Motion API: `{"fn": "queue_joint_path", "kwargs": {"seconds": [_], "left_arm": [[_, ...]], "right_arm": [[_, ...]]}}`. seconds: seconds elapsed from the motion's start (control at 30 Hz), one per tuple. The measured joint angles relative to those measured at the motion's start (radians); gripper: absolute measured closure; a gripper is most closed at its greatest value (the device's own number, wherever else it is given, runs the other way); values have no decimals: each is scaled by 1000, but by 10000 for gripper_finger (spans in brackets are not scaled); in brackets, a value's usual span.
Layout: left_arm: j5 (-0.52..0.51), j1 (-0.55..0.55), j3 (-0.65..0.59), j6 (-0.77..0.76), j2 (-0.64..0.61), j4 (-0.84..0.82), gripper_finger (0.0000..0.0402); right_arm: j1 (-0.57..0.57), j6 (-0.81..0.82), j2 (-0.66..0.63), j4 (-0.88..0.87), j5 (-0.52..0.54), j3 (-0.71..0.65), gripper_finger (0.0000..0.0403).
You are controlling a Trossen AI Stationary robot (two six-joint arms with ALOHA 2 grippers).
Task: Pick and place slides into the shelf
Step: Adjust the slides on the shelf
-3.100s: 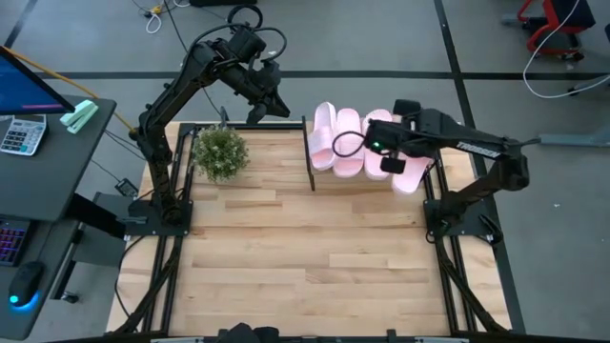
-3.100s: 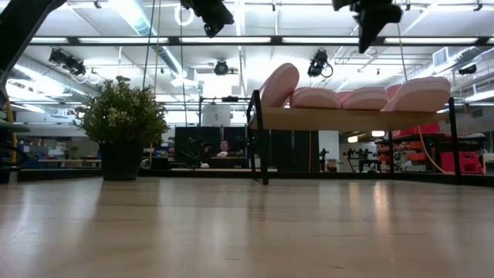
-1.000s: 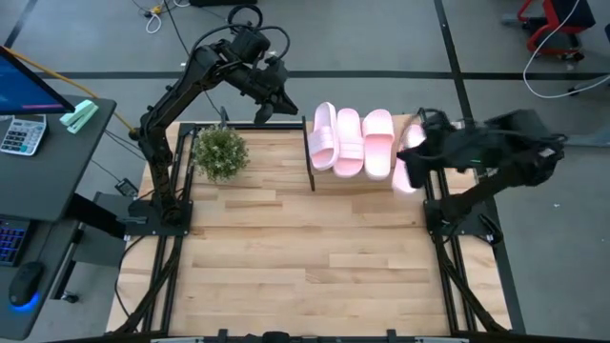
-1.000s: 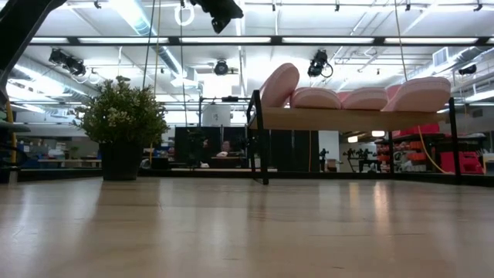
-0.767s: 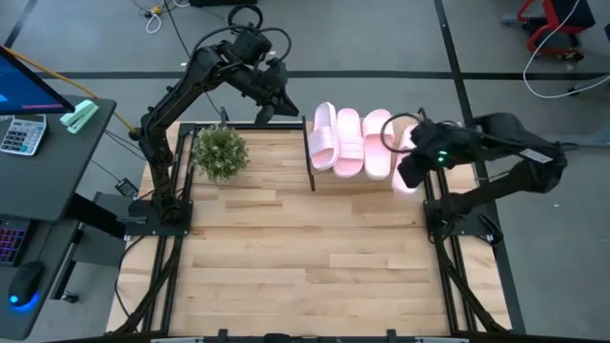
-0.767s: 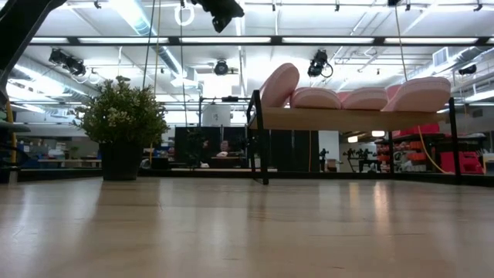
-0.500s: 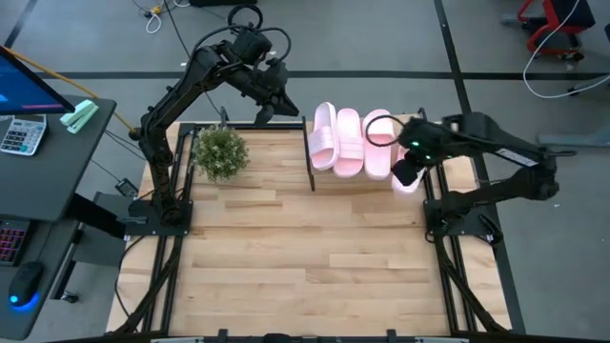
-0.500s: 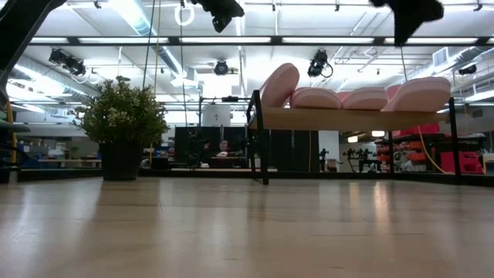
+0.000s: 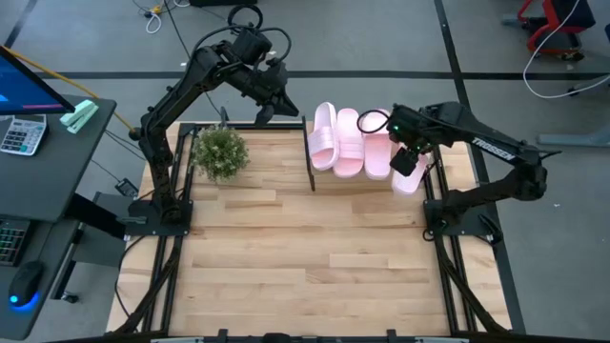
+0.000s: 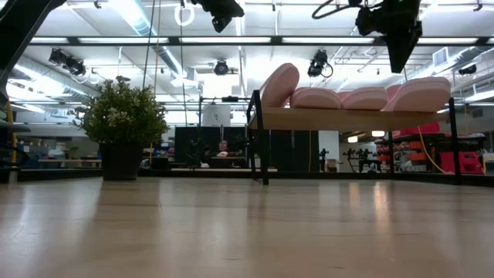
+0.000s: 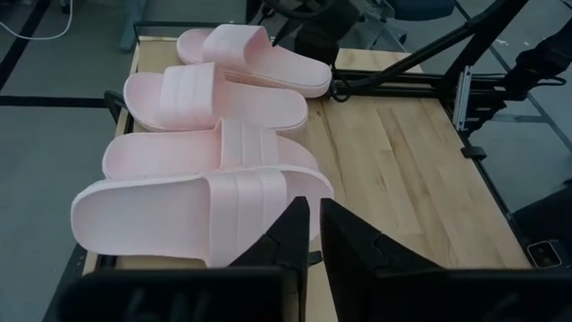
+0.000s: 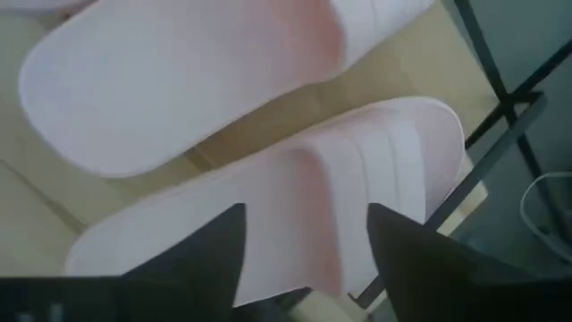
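Several pale pink slides lie side by side on the shelf (image 10: 347, 118) at the table's far right. The leftmost slide (image 10: 279, 83) leans tilted at the shelf's left upright. The rightmost slide (image 9: 413, 175) lies skewed and reaches past the shelf's near edge. My right gripper (image 12: 304, 241) hangs open just above this slide's strap (image 12: 357, 170), fingers pointing down, one on either side of the strap. In the low view a small gap shows between them. My left gripper (image 9: 272, 107) waits shut, high over the far edge, left of the shelf.
A potted plant (image 9: 220, 151) stands at the far left of the tabletop, below my left arm. The wide plank tabletop (image 9: 305, 257) spreads out nearer than the shelf. Black frame posts (image 9: 431, 205) stand at the table's right side.
My right gripper has shifted slightly right and nearer over the shelf's right end. It has come down and tipped to point downward over the rightmost slide. The slides have stayed where they were.
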Motion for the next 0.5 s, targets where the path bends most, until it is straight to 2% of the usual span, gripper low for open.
{"fn": "queue_joint_path", "kwargs": {"seconds": [0.2,0.5], "left_arm": [[0,0,0,0,0,0,369],[-3,0,0,0,0,-1,359]], "right_arm": [[-33,-102,40,0,38,0,123],[-51,-185,131,0,118,0,105]]}}
